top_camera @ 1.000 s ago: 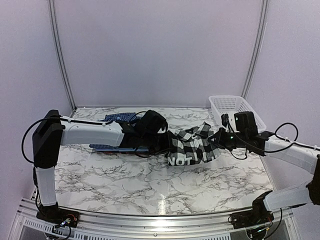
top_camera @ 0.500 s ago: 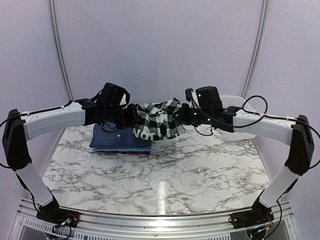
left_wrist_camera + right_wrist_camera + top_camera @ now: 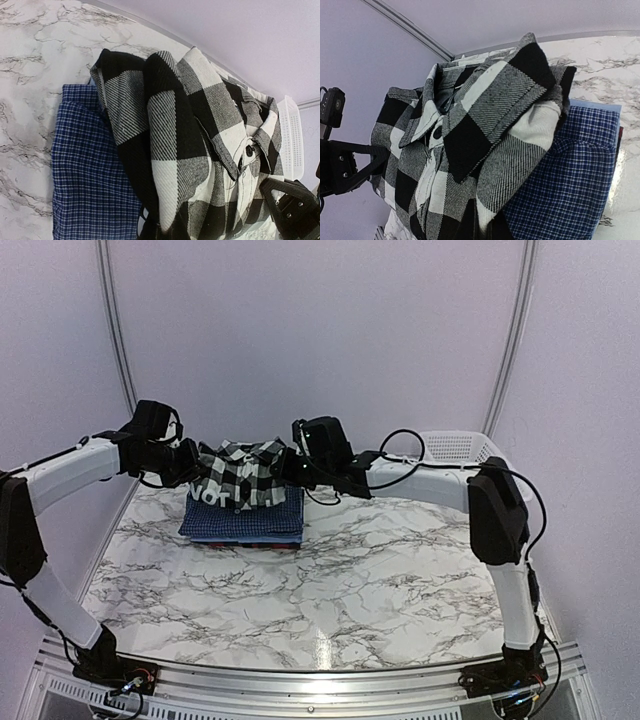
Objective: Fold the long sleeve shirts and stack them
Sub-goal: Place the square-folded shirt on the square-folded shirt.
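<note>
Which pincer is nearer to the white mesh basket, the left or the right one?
Right. The right pincer holds the checked shirt on the side toward the basket; the left pincer holds its opposite side, farther off.

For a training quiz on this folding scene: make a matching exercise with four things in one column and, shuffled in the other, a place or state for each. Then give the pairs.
Things
1. black-and-white shirt
2. dark blue shirts
3. white basket
4. table

Places or states
A. folded in a stack on the table
B. grey-veined marble top
C. at the far right corner
D. held up from both sides, over the stack

Pairs: 1-D, 2-A, 3-C, 4-B
</note>
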